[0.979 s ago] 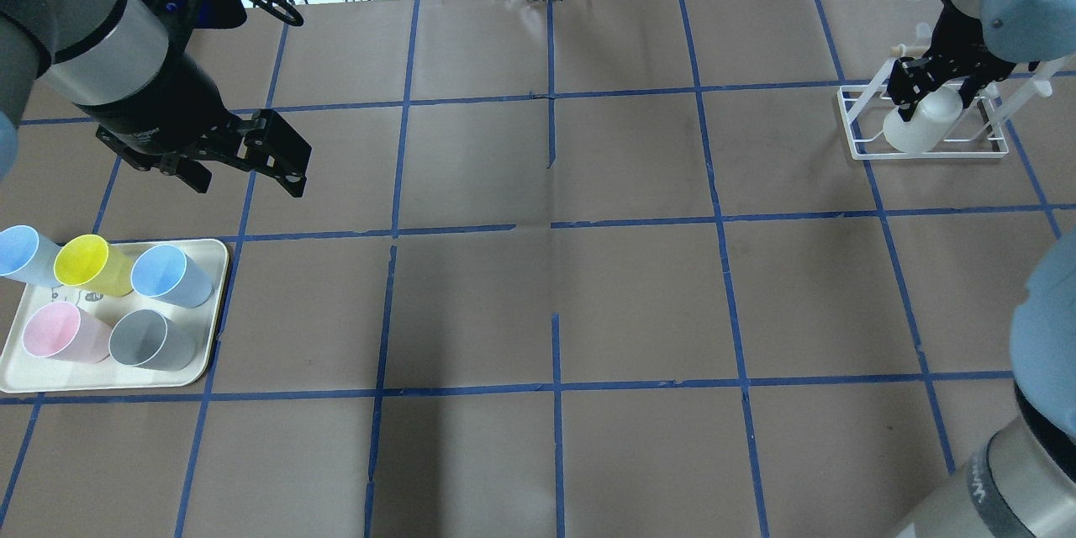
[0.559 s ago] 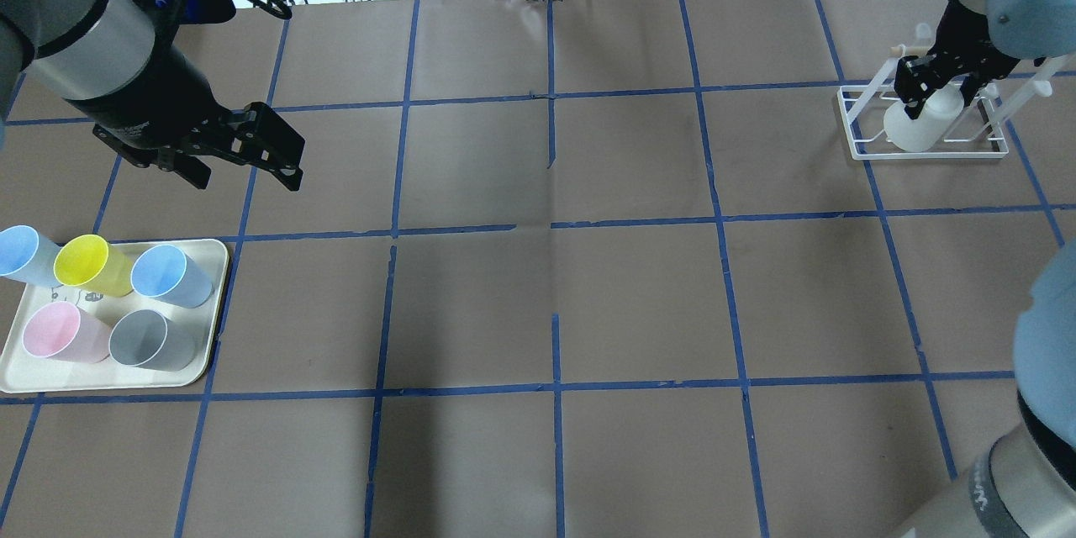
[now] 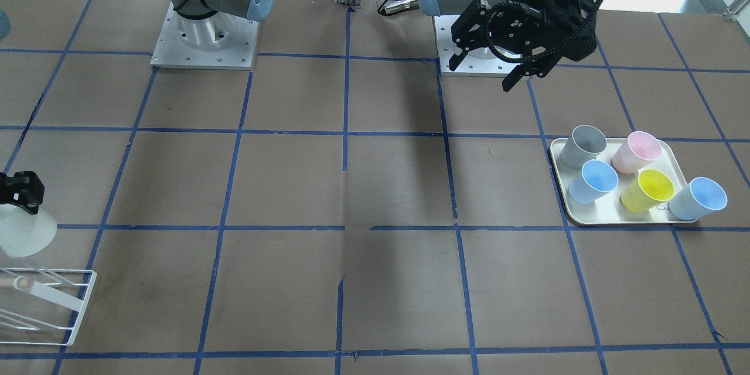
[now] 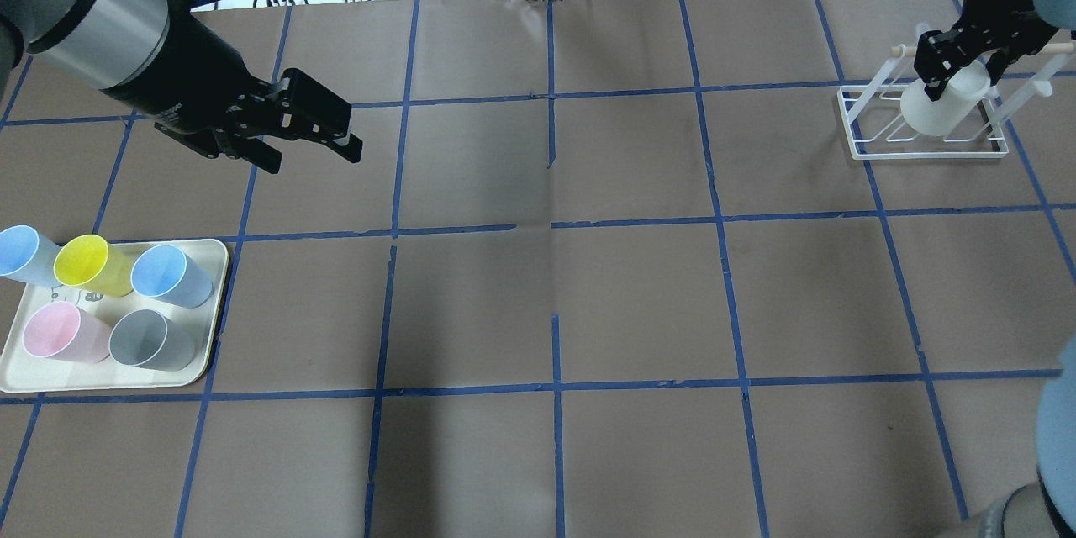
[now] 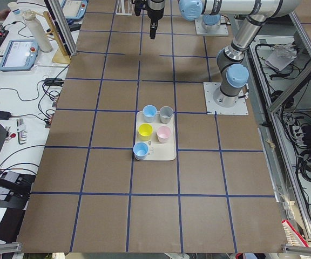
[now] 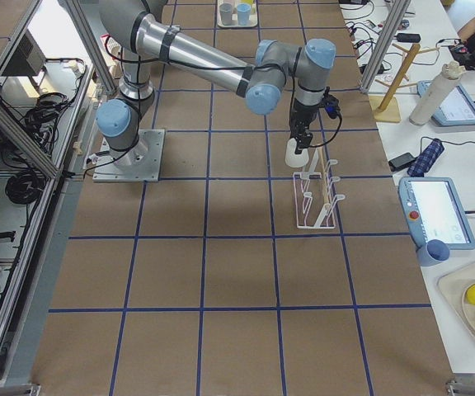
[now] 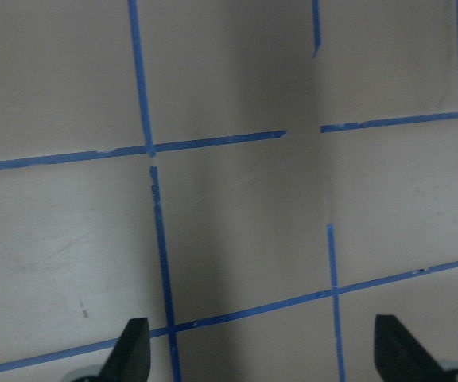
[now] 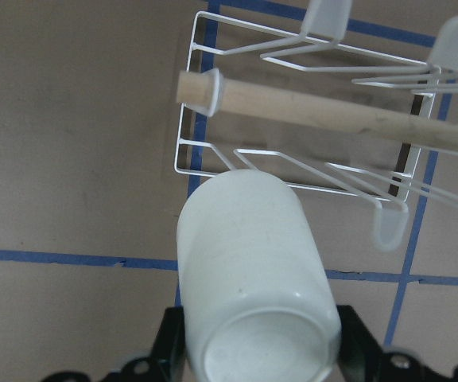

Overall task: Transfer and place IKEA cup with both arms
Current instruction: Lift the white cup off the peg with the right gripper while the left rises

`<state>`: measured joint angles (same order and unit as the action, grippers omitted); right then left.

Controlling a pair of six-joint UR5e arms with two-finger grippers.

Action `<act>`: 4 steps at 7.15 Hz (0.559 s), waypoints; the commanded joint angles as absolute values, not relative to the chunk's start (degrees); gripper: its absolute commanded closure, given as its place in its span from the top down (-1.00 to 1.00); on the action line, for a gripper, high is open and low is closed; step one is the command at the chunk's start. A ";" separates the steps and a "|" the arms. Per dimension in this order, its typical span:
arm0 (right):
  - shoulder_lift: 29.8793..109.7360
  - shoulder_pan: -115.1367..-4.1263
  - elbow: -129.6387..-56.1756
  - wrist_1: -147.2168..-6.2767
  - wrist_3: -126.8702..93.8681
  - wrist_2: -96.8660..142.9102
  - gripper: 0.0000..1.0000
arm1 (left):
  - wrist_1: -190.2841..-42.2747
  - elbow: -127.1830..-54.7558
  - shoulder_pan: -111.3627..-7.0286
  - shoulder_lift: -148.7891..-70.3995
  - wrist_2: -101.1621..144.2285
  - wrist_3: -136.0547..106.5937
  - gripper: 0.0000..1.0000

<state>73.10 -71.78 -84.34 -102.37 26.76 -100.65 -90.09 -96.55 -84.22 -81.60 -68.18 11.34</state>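
The off-white IKEA cup [image 4: 941, 105] hangs mouth-down in my right gripper [image 4: 960, 71], which is shut on its base end, above the white wire rack [image 4: 857, 143] at the table's far right. The right wrist view shows the cup [image 8: 253, 270] between the black fingers, clear of the rack [image 8: 193, 103] below. It also shows in the front view [image 3: 23, 234] and the exterior right view [image 6: 295, 153]. My left gripper [image 4: 315, 161] is open and empty, above the table's left half; the left wrist view [image 7: 262, 350] shows only bare table between its fingertips.
A cream tray [image 4: 214, 252] at the left edge holds upright blue, yellow, pink and grey cups; one blue cup [image 4: 18, 254] stands at its far-left end. A wooden rod [image 8: 316, 107] runs across the rack. Cables and devices lie beyond the far table edge.
My right gripper has risen with the off-white cup, lifting it off the rack. My left gripper has moved right, toward the table's middle, still open.
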 commanded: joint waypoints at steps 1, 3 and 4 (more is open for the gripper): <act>78.90 -74.86 -84.20 -95.66 24.80 -99.85 -0.27 | -90.09 -96.68 -83.85 -81.56 -59.89 11.34 1.00; 82.86 -76.29 -84.29 -88.11 22.86 -87.51 -0.26 | -91.05 -96.94 -80.70 -82.00 -49.63 11.69 1.00; 83.66 -76.29 -84.37 -83.89 23.55 -79.71 -0.34 | -92.10 -96.94 -78.60 -82.09 -45.66 12.56 1.00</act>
